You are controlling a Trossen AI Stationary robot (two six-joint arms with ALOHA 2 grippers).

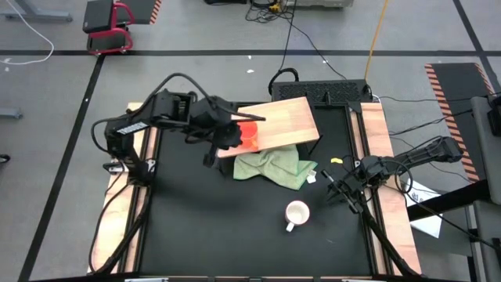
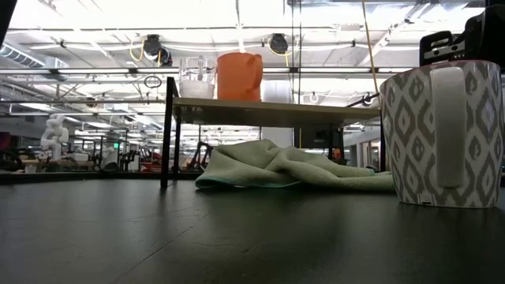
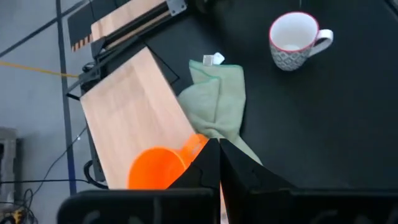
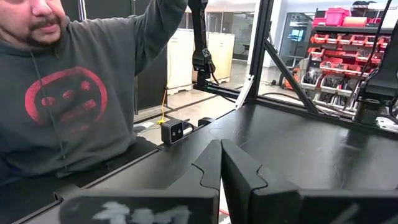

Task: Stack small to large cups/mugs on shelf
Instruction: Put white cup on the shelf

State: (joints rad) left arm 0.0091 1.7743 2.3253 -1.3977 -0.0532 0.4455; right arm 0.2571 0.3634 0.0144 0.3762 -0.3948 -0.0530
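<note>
The wooden shelf (image 1: 286,117) stands on dark legs at the table's far middle. On its left end stand the clear glass cup (image 2: 196,77) and, beside it, the orange mug (image 2: 239,76). The orange mug also shows in the high view (image 1: 249,135) and the left wrist view (image 3: 155,169). The white patterned mug (image 1: 297,213) stands upright on the black table, right of centre, handle toward the near edge. My left gripper (image 3: 219,152) is shut and hovers over the orange mug's handle (image 3: 194,147); the low view shows nothing touching the mug. My right gripper (image 4: 221,163) is shut and empty at the table's right edge (image 1: 340,186).
A green cloth (image 1: 274,166) lies crumpled on the table under and in front of the shelf. Wooden rails (image 1: 383,196) run along both table sides. A person in a grey sweatshirt (image 4: 68,93) shows beyond the table in the right wrist view.
</note>
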